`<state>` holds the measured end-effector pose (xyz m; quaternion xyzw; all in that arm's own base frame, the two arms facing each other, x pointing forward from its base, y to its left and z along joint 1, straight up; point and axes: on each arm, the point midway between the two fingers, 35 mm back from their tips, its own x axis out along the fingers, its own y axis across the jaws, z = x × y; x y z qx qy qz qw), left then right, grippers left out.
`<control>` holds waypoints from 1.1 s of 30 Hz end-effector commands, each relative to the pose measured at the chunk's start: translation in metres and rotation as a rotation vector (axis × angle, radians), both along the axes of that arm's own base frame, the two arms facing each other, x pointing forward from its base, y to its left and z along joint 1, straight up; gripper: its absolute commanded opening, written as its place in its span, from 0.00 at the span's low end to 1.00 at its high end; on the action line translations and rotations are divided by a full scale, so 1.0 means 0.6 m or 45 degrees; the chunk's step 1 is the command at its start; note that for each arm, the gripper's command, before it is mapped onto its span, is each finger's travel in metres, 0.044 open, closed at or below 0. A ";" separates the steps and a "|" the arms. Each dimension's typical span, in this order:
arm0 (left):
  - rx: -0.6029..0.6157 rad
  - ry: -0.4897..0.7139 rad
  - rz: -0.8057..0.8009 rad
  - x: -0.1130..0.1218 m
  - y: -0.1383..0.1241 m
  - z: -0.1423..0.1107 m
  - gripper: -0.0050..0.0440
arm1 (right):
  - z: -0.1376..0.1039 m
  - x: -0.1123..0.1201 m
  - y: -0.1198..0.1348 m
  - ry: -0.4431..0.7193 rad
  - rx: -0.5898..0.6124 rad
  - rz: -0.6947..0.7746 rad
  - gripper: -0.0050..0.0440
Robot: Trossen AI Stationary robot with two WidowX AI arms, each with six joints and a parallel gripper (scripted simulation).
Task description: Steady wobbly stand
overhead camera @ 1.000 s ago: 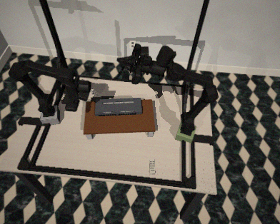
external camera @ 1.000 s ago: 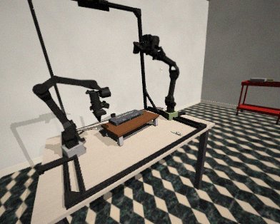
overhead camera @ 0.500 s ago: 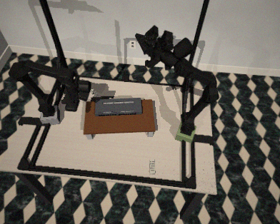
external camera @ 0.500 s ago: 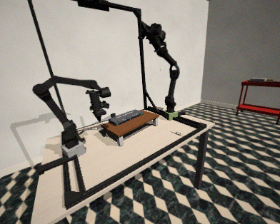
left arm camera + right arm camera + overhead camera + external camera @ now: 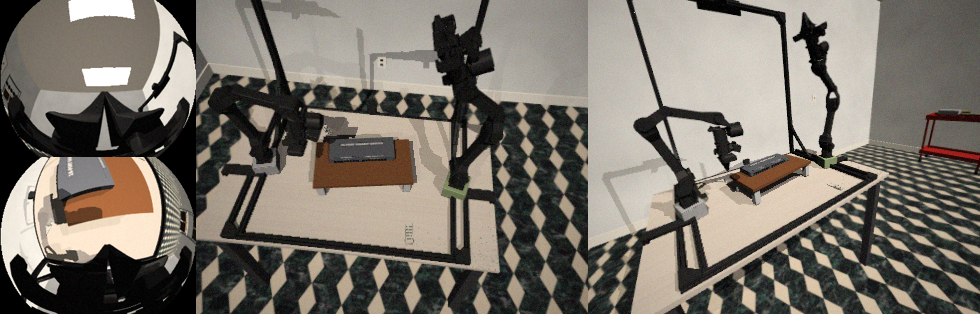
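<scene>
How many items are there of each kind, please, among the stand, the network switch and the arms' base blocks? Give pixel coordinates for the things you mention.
Brown flat-topped stand (image 5: 361, 175) (image 5: 772, 179) (image 5: 134, 188): 1
Dark grey rectangular network switch (image 5: 362, 151) (image 5: 764, 165) (image 5: 82, 176): 1
Green base block (image 5: 453, 190) (image 5: 828, 163): 1
Light grey base block (image 5: 267, 166) (image 5: 693, 210): 1
Total: 4
</scene>
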<state>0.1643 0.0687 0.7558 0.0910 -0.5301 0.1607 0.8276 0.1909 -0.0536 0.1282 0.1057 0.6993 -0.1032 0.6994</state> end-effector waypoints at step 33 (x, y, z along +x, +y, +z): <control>0.071 -0.736 -0.832 -0.246 -0.121 0.079 0.10 | 0.000 0.000 0.000 0.000 0.000 0.000 0.10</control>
